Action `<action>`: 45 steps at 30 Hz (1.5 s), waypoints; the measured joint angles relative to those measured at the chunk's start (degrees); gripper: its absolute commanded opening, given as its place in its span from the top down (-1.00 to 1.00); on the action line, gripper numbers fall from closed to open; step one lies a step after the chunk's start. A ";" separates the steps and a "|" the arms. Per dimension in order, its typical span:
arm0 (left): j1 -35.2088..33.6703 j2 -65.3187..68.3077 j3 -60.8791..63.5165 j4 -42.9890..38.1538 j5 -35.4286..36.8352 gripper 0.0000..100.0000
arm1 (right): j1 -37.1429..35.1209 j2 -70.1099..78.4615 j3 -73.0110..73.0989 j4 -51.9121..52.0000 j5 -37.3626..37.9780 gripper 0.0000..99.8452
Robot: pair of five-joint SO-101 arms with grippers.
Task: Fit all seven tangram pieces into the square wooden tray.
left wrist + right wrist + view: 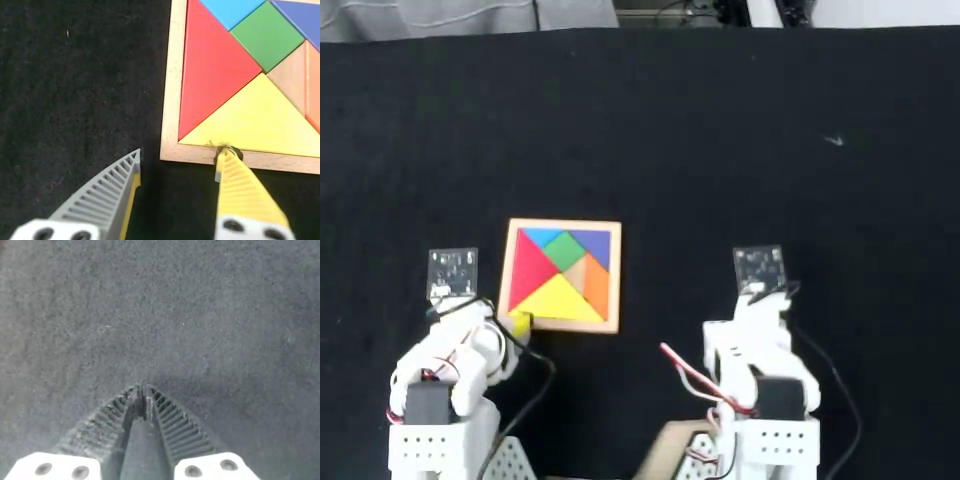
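Observation:
The square wooden tray lies on the black cloth, filled with coloured tangram pieces: red, yellow, green, blue, purple, tan and orange. In the left wrist view the red piece, the yellow piece and the tray's rim are close. My left gripper is open, its yellow fingertip touching the tray's near rim and its grey finger out over the cloth. My right gripper is shut on nothing above bare cloth.
Both arm bases stand at the table's near edge, the left arm beside the tray's near left corner and the right arm to the tray's right. Black cloth covers the table, with open room beyond the tray.

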 measured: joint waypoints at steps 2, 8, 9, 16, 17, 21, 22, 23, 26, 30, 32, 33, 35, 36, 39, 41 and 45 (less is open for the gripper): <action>0.00 0.00 0.00 0.00 0.00 0.55 | 0.00 0.00 0.00 0.00 0.00 0.98; 0.00 0.00 0.00 0.00 0.00 0.87 | 0.00 0.00 0.00 0.00 0.00 0.98; 0.00 0.00 0.00 0.00 0.00 0.90 | 0.00 0.00 0.00 0.00 0.00 0.98; -2.02 0.00 0.00 0.00 0.09 0.94 | 0.00 0.00 0.00 0.00 0.00 0.98; -2.55 0.00 0.00 0.00 0.00 0.94 | 0.00 0.00 0.00 0.00 0.00 0.98; -3.96 0.00 0.00 0.00 0.00 0.94 | 0.00 0.00 0.00 0.00 0.00 0.98; -3.96 0.00 0.00 0.00 0.00 0.94 | 0.00 0.00 0.00 0.00 0.00 0.98; -3.96 0.00 0.00 0.00 0.00 0.94 | 0.00 0.00 0.00 0.00 0.00 0.98; -4.22 0.00 0.00 0.00 0.09 0.94 | 0.00 0.00 0.00 0.00 0.00 0.98; -4.22 0.00 0.00 0.00 0.00 0.94 | 0.00 0.00 0.00 0.00 0.00 0.98; -4.22 0.00 0.00 0.00 0.00 0.94 | 0.00 0.00 0.00 0.00 0.00 0.98; -4.22 0.00 0.00 0.00 0.00 0.94 | 0.00 0.00 0.00 0.00 0.00 0.98; -4.22 0.00 0.00 0.00 0.00 0.94 | 0.00 0.00 0.00 0.00 0.00 0.98; -4.22 0.00 0.00 0.00 0.00 0.94 | 0.00 0.00 0.00 0.00 0.00 0.98; -4.22 0.00 0.00 0.00 0.00 0.94 | 0.00 0.00 0.00 0.00 0.00 0.98; -4.22 0.00 0.00 0.00 0.00 0.94 | 0.00 0.00 0.00 0.00 0.00 0.98; -4.22 0.00 0.00 0.00 0.00 0.94 | 0.00 0.00 0.00 0.00 0.00 0.98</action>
